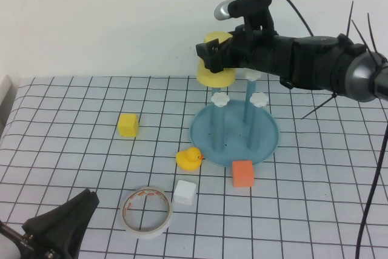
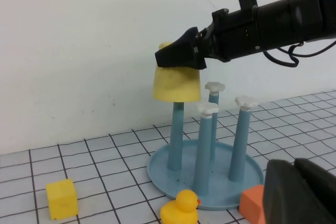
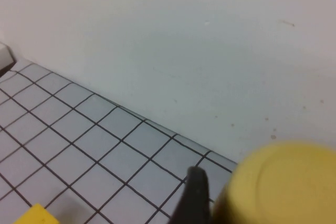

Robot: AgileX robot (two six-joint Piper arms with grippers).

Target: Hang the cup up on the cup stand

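The yellow cup [image 2: 177, 84] is held upside down over the rear left peg of the blue cup stand [image 2: 206, 174], the right hand [image 2: 181, 56] spread wide around its top, while the left hand [image 1: 60, 225], well away from the stand, is closed.

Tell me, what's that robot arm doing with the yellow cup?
The right gripper is up at the yellow cup, which it holds upside down over one peg of the blue cup stand. Its fingers are spread wide around the cup's top, and the cup is not hung yet. The left gripper is shut and held high at the near edge of the table, holding nothing. A rubber duck, some blocks and a tape roll lie around the stand.
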